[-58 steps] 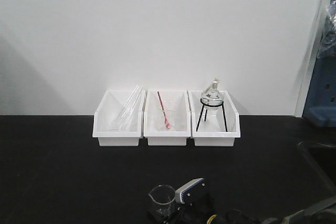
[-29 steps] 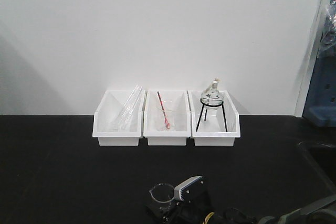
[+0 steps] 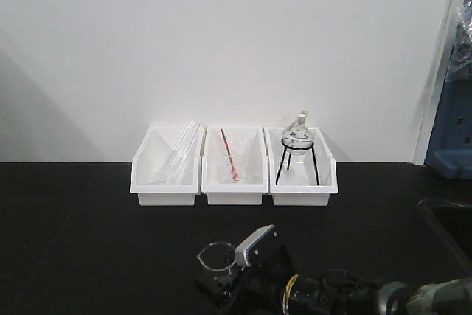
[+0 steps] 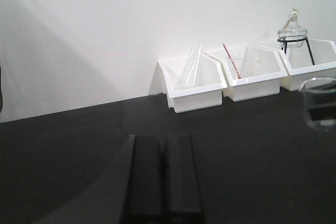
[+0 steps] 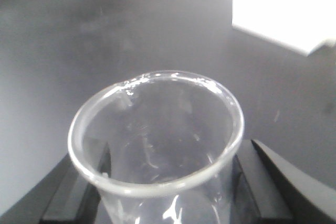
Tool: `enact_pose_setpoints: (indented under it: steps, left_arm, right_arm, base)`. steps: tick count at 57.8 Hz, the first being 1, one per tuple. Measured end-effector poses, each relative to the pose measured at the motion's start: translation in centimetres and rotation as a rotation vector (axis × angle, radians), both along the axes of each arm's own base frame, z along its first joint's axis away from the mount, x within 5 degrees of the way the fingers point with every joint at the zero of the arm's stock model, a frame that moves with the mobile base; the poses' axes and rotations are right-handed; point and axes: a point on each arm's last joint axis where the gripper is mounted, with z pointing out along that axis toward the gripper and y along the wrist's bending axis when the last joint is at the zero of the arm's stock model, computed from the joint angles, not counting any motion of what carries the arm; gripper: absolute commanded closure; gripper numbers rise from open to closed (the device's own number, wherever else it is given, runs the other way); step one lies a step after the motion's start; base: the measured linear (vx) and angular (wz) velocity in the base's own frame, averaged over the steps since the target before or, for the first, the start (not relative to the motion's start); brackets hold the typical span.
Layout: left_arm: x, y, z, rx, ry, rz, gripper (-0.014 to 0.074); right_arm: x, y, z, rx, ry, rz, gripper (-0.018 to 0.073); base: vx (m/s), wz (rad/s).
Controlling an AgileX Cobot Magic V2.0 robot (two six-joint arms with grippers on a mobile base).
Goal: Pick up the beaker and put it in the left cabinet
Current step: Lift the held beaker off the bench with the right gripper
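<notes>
Near the front edge of the black surface, my right claw is clamped on the beaker. I grip low on the glass wall, which leaves the rim and pour spout free, and the beaker is upright. My left claw has its fingers pressed together on nothing and hangs well above the surface, off to the side, which I judge keeps it out of the carrying arm's way.

The right wrist view alone shows the grip itself: dark fingers flank the glass on both sides, and the beaker is empty. The front view shows where I stand, well apart from the three white bins against the wall, with the flask on a tripod in the rightmost bin. The left wrist view catches the beaker at its right edge, nearer than the bins. The base is clear of the surface. I cannot tell from these views where the left cabinet is.
</notes>
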Motion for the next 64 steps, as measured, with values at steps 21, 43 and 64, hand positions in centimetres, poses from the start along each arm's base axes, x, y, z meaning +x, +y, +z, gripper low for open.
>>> enact_pose_setpoints:
  steps: [21,43,64]
  left_arm:
    - [0.0,0.0,0.0,0.0,0.0,0.0,0.0595]
    - [0.0,0.0,0.0,0.0,0.0,0.0,0.0595]
    - [0.0,0.0,0.0,0.0,0.0,0.0,0.0595]
  right_arm:
    - [-1.7,-1.7,11.1,-0.001,-0.113,-0.097,0.0568]
    - [-3.8,-2.7,16.5,0.104,-0.147,-0.122,0.0568]
    - [-3.8,-2.7,16.4,0.095,-0.145,-0.12,0.0568]
  base:
    - [0.0,0.0]
    - [0.0,0.0]
    - [0.0,0.0]
